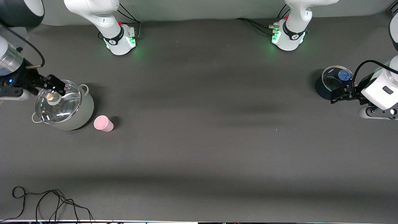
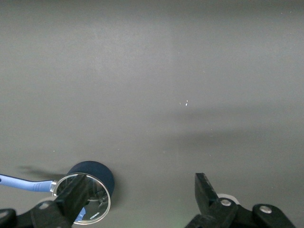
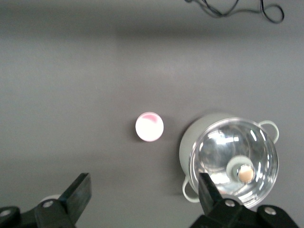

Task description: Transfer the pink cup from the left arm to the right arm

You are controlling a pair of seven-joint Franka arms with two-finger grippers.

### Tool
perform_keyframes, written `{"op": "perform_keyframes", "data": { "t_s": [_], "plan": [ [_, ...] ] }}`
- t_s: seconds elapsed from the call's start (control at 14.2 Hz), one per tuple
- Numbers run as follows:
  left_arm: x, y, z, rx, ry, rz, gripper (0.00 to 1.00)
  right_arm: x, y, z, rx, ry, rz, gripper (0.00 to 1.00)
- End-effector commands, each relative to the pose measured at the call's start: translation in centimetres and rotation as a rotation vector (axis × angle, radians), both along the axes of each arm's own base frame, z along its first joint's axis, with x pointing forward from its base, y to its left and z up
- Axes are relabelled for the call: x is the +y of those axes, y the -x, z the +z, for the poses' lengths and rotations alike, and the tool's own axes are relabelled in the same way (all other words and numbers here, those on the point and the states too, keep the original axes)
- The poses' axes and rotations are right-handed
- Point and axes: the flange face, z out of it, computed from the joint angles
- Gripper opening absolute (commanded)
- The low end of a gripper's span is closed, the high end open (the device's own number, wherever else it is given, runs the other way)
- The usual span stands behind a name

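Black cable (image 1: 46, 202) lies coiled on counter (image 1: 199, 149) edge nearest front camera, toward right arm's end. Pink cup (image 1: 103, 123) stands upright on counter, just beside pale pot (image 1: 79, 113) with glass lid (image 1: 57, 102), cup slightly nearer camera. Right end effector (image 1: 56, 84) hangs over pot lid, fingers (image 3: 78, 194) spread wide, empty. Left end effector (image 1: 340, 95) hangs over dark saucepan (image 1: 323, 88) with blue-knobbed glass lid (image 1: 337, 77) at left arm's end, fingers (image 2: 204, 190) wide open, holding nothing.

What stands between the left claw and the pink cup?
Nothing visible: bare dark table lies between the left claw, open over the dark lidded saucepan, and the small pale-pink plastic cup beside the grey lidded pot.
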Motion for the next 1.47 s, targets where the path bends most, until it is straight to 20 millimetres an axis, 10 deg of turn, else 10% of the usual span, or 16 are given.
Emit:
{"op": "perform_keyframes", "data": {
  "t_s": [0.0, 0.49, 1.4],
  "plan": [
    [0.1, -0.1, 0.5, -0.013, 0.005, -0.012, 1.0, -0.8, -2.3, 1.7, -0.007, 0.009, 0.073, 1.0],
    [0.1, -0.1, 0.5, -0.013, 0.005, -0.012, 1.0, -3.6, -2.8, 3.2, -0.014, -0.079, 0.038, 1.0],
    [0.1, -0.1, 0.4, -0.012, 0.005, -0.012, 1.0, -2.8, -2.6, 3.4, -0.01, -0.07, 0.053, 1.0]
  ]
}}
